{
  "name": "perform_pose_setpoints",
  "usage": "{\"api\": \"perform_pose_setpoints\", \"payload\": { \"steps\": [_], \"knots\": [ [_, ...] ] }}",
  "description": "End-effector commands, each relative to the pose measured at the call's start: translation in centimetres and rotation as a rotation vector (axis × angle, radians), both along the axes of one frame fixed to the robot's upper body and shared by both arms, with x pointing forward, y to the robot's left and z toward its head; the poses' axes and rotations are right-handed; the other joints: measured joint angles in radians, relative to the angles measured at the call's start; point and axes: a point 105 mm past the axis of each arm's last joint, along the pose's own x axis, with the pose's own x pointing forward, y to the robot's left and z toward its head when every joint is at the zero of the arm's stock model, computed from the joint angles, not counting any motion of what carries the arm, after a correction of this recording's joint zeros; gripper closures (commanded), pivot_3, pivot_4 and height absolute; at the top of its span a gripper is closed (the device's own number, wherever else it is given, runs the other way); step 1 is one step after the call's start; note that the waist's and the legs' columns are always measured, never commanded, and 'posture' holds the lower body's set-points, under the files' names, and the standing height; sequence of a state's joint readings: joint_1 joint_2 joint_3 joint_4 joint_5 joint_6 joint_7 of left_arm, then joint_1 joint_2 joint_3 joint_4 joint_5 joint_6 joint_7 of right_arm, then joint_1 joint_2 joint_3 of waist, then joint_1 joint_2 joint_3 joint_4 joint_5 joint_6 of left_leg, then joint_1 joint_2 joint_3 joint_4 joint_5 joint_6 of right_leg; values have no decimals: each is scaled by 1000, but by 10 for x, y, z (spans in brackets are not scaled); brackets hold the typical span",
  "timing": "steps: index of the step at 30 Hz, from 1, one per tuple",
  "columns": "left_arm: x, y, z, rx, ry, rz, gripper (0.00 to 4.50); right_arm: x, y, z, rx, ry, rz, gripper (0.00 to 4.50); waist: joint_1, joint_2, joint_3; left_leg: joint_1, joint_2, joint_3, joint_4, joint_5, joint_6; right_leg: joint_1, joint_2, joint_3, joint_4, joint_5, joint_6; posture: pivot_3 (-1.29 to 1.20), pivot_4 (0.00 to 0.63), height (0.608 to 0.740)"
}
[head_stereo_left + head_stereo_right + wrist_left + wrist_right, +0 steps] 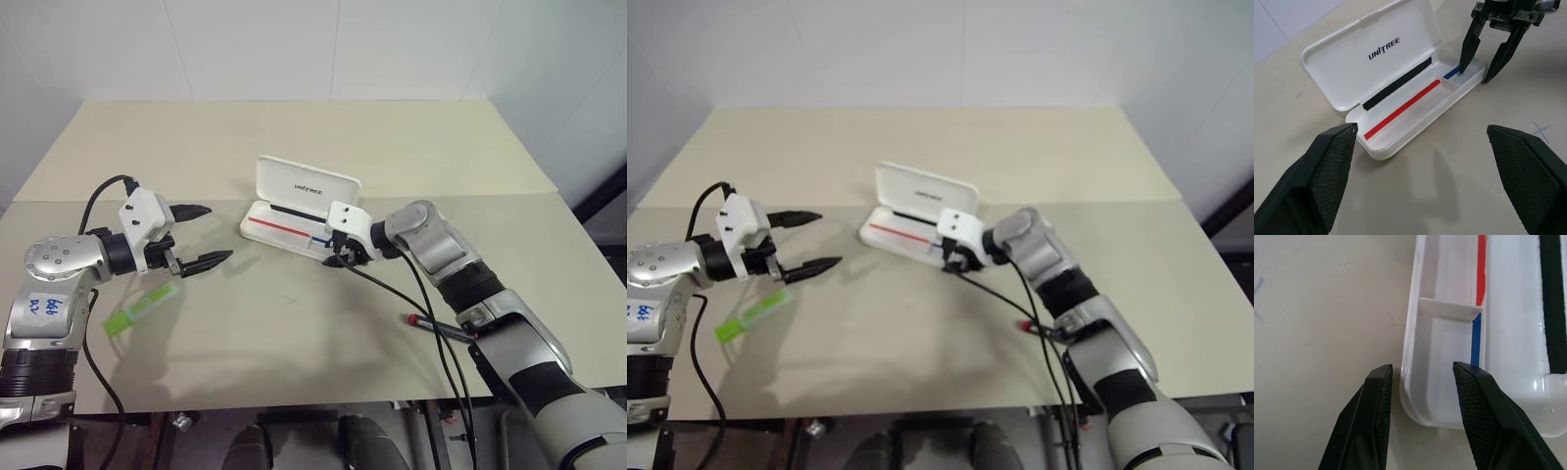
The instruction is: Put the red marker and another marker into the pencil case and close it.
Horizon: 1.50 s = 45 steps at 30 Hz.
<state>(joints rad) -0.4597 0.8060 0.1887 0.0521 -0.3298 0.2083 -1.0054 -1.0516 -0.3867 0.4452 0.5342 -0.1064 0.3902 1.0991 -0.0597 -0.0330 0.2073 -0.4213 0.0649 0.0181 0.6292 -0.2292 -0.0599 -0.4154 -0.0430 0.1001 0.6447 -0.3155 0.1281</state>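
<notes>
The white pencil case [294,208] lies open at the table's middle, lid [1376,58] upright, with a red and a blue line on its empty tray [1449,333]. My right gripper [343,257] is at the case's right end, open. One finger [1467,49] stands inside the tray and the other outside the front wall. The red marker [419,320] lies on the table under my right forearm. The other marker, a light-green highlighter [142,305], lies at the near left. My left gripper [216,233] hovers open and empty, left of the case and above the highlighter.
A black cable [392,294] hangs from my right wrist across the table toward the red marker. A seam [196,198] between two tabletops runs behind the case. The table's front edge [294,406] is close below the markers.
</notes>
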Motion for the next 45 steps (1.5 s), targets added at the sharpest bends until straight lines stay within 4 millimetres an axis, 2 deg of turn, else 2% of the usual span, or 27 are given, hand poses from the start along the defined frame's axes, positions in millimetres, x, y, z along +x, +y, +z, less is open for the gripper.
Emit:
{"api": "perform_pose_setpoints", "payload": {
  "steps": [1,2,4,9,10,14,19,23,27,33,37,39,45],
  "knots": [
    [-3,1,16,-4,-62,-2,0,-6,-5,-10,-70,12,38,2448,0,0,0,0,0,0,0,0,0,0,0,0,0,0,0,0,150,740],
    [-3,0,17,-4,-63,-4,0,-7,-7,-14,-86,21,42,2448,1,0,0,0,0,0,0,0,0,0,0,0,0,0,0,0,150,740],
    [-3,1,17,-4,-64,-4,0,-8,-11,-19,-110,32,48,2814,4,0,0,0,0,0,0,0,0,0,0,0,0,0,0,0,150,740],
    [-3,1,18,-1,-65,-3,0,-9,-9,-19,-123,32,72,4364,6,-2,-1,0,0,0,1,0,0,1,0,0,0,0,0,0,150,740],
    [-2,1,18,-1,-66,-3,0,-9,-8,-18,-118,24,72,4441,5,-3,-2,1,0,0,1,0,0,1,0,0,0,0,0,0,150,740],
    [-2,0,19,0,-69,-5,0,-5,-6,-13,-106,-5,65,4441,4,-3,-2,1,0,-1,1,0,0,2,0,0,1,0,0,0,150,740],
    [1,-2,21,1,-72,-14,0,-7,-11,5,-94,-50,112,4441,5,-3,-2,1,0,-1,2,0,0,1,0,0,2,0,0,0,150,740],
    [2,-3,21,3,-71,-19,0,-23,-23,24,-114,-80,165,4441,9,-3,-2,0,-1,-1,1,0,0,1,0,0,0,0,0,0,150,740],
    [3,-4,19,0,-67,-26,0,-39,-31,31,-125,-92,192,4441,3,-3,-2,0,0,-1,0,0,0,1,0,0,-1,0,0,0,150,740],
    [6,-10,16,-10,-60,-49,0,-72,-45,21,-140,-56,195,4441,6,-3,-2,0,0,-1,1,0,0,1,1,0,0,0,0,0,150,740],
    [7,-13,15,-9,-54,-63,0,-88,-51,6,-136,-16,205,4441,7,-3,-2,0,0,-1,2,0,0,1,1,0,1,0,0,0,150,740],
    [7,-14,15,-7,-51,-69,0,-94,-56,-3,-172,-37,267,4441,7,-3,-2,0,0,-1,2,0,-1,1,1,0,1,0,0,0,150,740],
    [5,-17,13,0,-31,-92,0,-79,-78,-22,-226,-60,184,4441,4,-3,-2,1,0,-1,2,0,-1,1,1,0,1,0,0,0,150,740]
  ]
}}
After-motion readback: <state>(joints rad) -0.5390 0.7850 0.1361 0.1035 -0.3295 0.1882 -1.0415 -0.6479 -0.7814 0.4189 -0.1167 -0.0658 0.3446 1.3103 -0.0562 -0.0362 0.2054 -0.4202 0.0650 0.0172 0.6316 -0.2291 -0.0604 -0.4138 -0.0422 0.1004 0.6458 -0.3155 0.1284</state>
